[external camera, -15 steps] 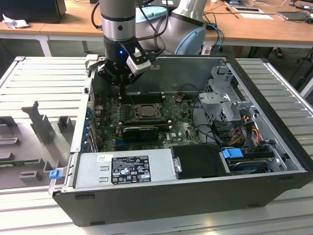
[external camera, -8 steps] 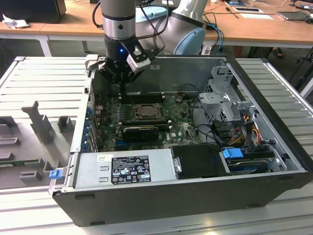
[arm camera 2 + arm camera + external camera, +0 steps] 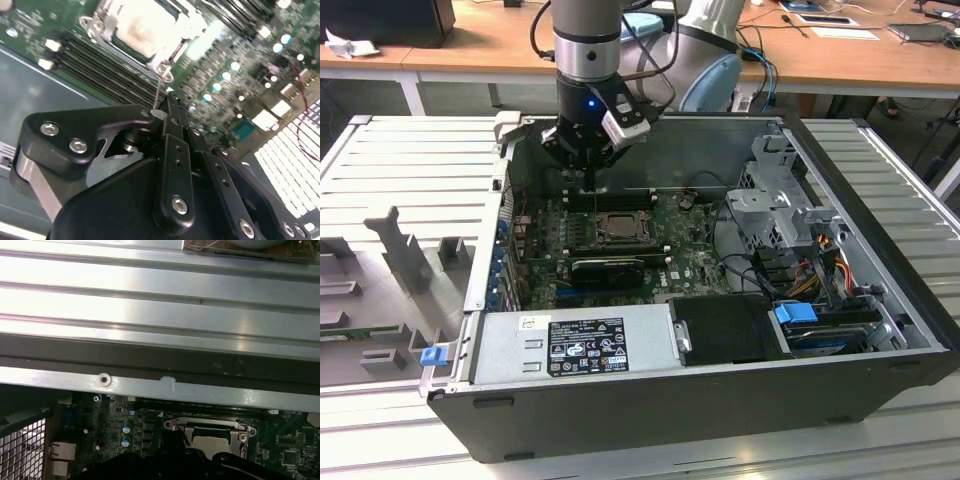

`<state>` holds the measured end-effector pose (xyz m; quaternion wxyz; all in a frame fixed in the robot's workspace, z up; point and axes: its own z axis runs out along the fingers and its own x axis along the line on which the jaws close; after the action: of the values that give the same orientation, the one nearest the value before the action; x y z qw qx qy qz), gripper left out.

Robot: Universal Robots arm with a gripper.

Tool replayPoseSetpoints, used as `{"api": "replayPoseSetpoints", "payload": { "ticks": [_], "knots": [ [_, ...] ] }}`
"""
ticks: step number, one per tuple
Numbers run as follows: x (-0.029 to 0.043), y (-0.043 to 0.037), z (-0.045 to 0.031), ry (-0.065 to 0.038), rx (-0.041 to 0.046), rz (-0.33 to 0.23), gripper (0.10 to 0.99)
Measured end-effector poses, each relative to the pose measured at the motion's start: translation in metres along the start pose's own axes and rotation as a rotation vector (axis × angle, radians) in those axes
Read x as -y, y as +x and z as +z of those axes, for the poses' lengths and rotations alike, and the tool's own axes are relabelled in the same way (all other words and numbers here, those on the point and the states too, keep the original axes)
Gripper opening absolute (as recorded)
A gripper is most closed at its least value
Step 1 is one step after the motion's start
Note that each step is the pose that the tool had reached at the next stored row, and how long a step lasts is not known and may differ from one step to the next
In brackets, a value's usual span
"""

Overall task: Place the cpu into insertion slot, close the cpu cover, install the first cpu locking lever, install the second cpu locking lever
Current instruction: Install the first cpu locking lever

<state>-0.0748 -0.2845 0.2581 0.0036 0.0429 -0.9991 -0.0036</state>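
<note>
gripper (image 3: 161, 114): closed tight on one thin locking lever (image 3: 159, 90)
cpu (image 3: 140, 27): one, in the socket just below the gripper
cpu cover (image 3: 106, 22): one, framing the cpu
around: memory slots (image 3: 100, 61) beside the socket

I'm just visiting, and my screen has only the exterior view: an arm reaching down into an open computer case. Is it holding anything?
Observer: Yes. In the second wrist view the gripper has its fingers closed on the tip of a thin wire lever.
Operator: Is there a chip in there already?
Observer: In the first wrist view the pale cpu lies seated, with the cpu cover folded flat over its edges.
Operator: And where does that wire go?
Observer: In the second wrist view it runs from the fingers to a corner of that cover.
</note>
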Motion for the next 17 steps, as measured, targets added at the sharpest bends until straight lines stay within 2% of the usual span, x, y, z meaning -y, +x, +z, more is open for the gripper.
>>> {"api": "replayPoseSetpoints", "payload": {
  "ticks": [3, 4, 5, 6, 8, 9, 12, 14, 17],
  "knots": [
    [0.0010, -0.0129, 0.0011, 0.000, -0.0003, 0.001, 0.106],
    [0.0015, -0.0179, 0.0023, -0.006, -0.0002, 0.002, 0.106],
    [0.0015, -0.0179, 0.0031, -0.025, 0.0014, 0.006, 0.106],
    [0.0016, -0.0180, 0.0054, -0.031, 0.0023, 0.011, 0.106],
    [0.0017, -0.0182, 0.0094, -0.031, 0.0023, 0.019, 0.106],
    [0.0020, -0.0217, 0.0145, -0.031, 0.0025, 0.026, 0.106],
    [0.0028, -0.0295, 0.0184, -0.033, 0.0026, 0.029, 0.106],
    [0.0028, -0.0295, 0.0206, -0.034, 0.0035, 0.066, 0.106],
    [0.0028, -0.0301, 0.0222, -0.034, 0.0038, 0.079, 0.106]
  ]
}}
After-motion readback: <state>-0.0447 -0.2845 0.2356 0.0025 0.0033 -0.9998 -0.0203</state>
